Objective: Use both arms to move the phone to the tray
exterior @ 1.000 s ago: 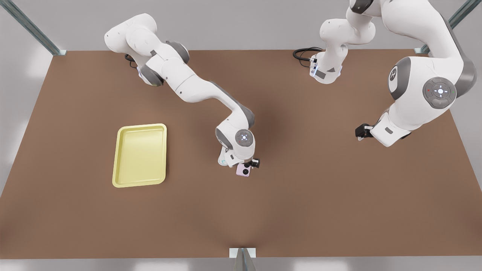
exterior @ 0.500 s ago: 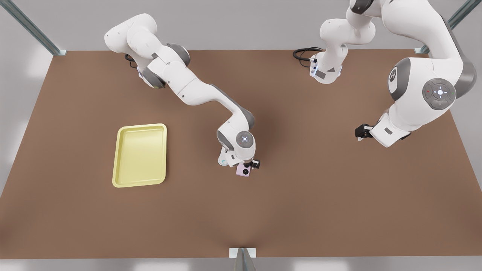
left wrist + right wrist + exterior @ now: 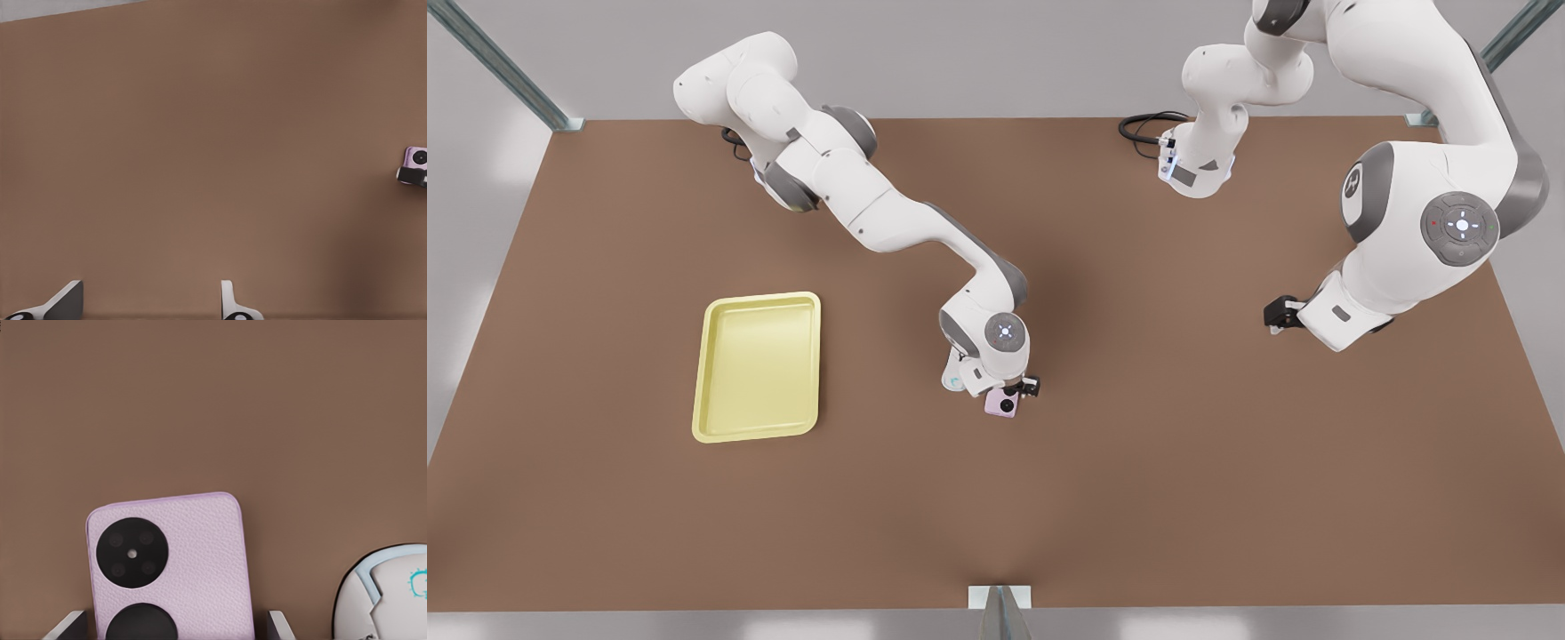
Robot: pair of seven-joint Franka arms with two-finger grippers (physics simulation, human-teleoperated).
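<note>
The pale pink phone (image 3: 1003, 405) lies flat on the brown table, its two black circles facing up (image 3: 180, 560). My right gripper (image 3: 1018, 388) hangs right over it, open, with one finger on each side of the phone's near end (image 3: 177, 630); I cannot tell whether the pads touch it. The yellow tray (image 3: 756, 364) sits empty toward the front view's left, well apart from the phone. My left gripper (image 3: 1276, 313) hovers open over bare table at the front view's right (image 3: 150, 303), and from there the phone (image 3: 417, 157) looks small and far.
A white computer mouse (image 3: 387, 593) with teal markings lies right beside the phone, under the right wrist (image 3: 958, 380). Black cables (image 3: 1143, 129) coil at the far arm base. Metal frame posts stand at the table's corners and front edge (image 3: 1000, 604).
The right arm has sunk slightly over the phone. The left arm's elbow has drifted a little toward the front view's left. The phone has not moved.
</note>
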